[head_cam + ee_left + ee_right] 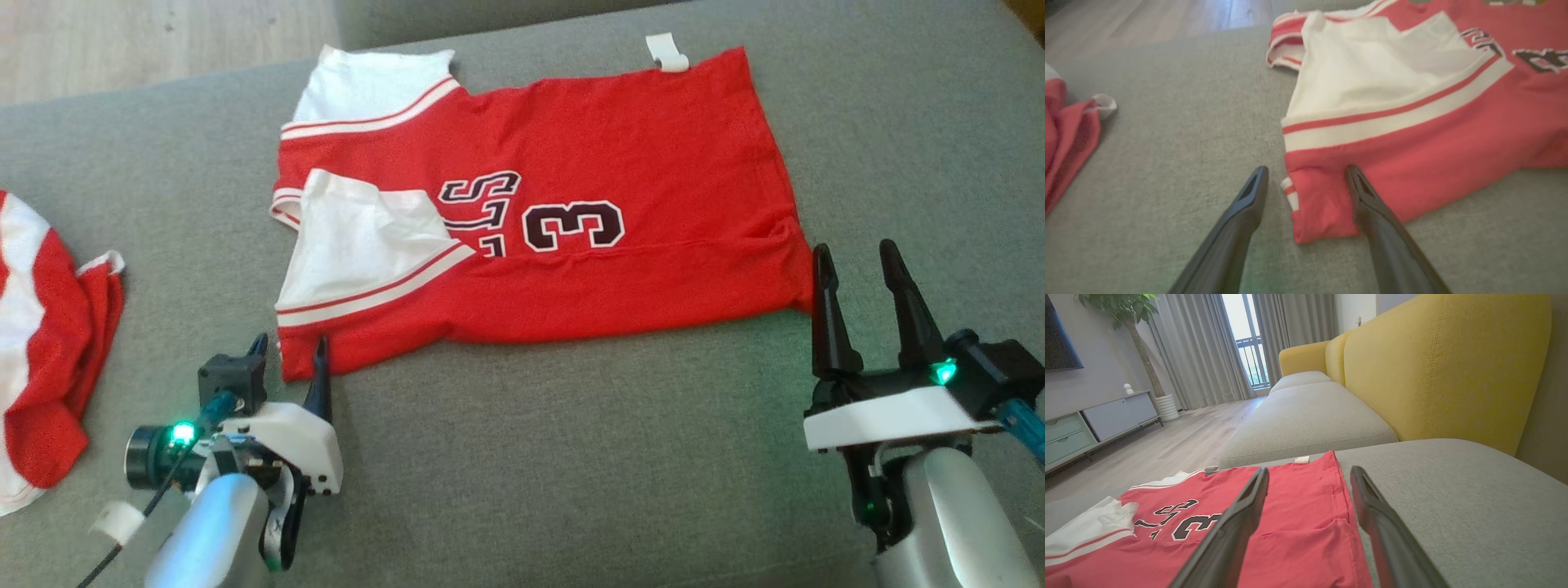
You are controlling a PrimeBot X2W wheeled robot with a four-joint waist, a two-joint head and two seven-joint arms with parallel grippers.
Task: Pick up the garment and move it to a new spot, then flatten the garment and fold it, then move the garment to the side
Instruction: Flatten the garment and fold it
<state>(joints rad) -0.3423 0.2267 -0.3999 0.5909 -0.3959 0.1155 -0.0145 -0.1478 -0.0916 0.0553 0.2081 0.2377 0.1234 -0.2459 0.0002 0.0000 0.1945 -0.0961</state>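
Note:
The garment (588, 204) is a red jersey with white sleeves and a dark "3", lying spread sideways on the grey sofa seat (531, 449), its near long edge folded over. My left gripper (291, 351) is open at the garment's near left corner (1314, 212), fingers astride that corner, holding nothing. My right gripper (857, 265) is open at the near right corner by the hem (1339, 555), just above the cloth. In the right wrist view the garment (1298, 490) stretches away to the left of the gripper (1309, 475).
A second red and white garment (49, 351) lies crumpled at the left edge of the seat, also seen as a red heap (1065, 134) in the left wrist view. A yellow backrest (1445, 367) rises on the right. Wooden floor (147, 41) lies beyond the seat.

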